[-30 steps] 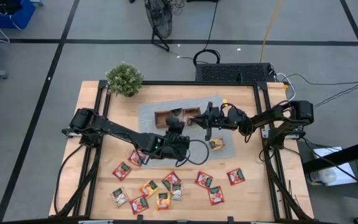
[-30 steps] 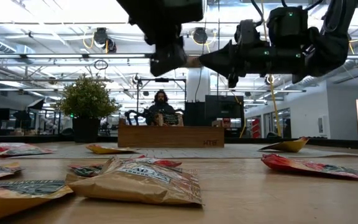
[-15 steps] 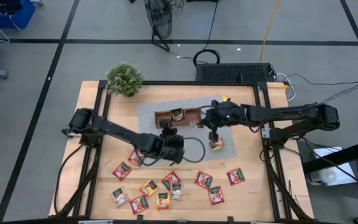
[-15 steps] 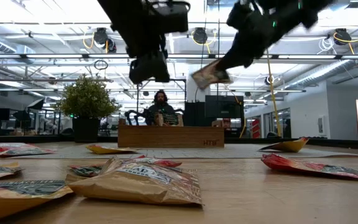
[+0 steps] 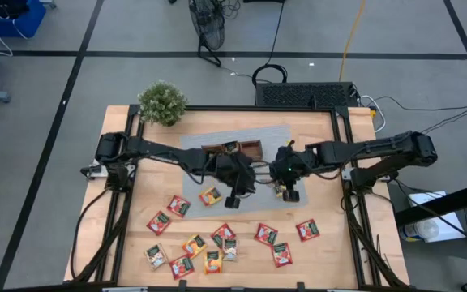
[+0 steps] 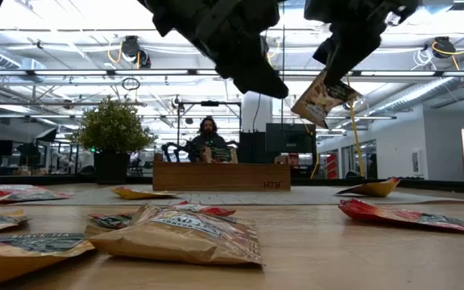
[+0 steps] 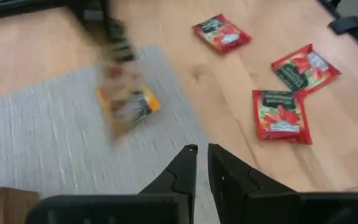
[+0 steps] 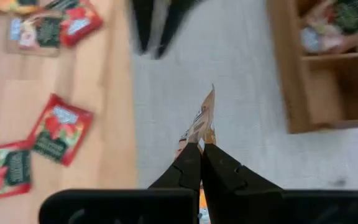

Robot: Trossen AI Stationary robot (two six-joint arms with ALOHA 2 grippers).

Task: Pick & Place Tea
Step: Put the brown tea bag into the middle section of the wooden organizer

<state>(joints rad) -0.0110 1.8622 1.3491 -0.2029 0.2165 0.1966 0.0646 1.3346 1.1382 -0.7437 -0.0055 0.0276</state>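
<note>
My right gripper [image 8: 201, 146] is shut on a tan-brown tea packet [image 6: 322, 97] above the grey mat [image 5: 197, 182], near the mat's right end. Just left of it my left gripper [image 7: 202, 149] hovers over the mat, its fingers nearly together with nothing between them. The brown wooden tray [image 5: 233, 151] stands on the mat's far part with packets in it. One orange packet [image 5: 211, 195] lies flat at the mat's near edge. Another [image 6: 377, 187] lies on the mat under my right gripper. Several red and orange packets [image 5: 217, 243] lie flat on the wood toward the near edge. My right gripper pinches the packet's upper edge [image 6: 334, 78] between its two fingertips [image 8: 191, 155], coming from above and slanting down. The packet hangs tilted below the fingers, lifted clear of the mat and edge-on in the wrist view.
A potted plant [image 5: 162, 103] stands at the table's far left corner. Loose packets cover the near strip of the table [image 5: 314, 259]. A person [image 6: 208, 133] sits beyond the far edge.
My right gripper has carried the packet from beside the tray toward the near edge, tipping from level to pointing down. My left gripper has turned about and drawn away from the tray toward the near edge, while its arm has swung toward the far edge.
</note>
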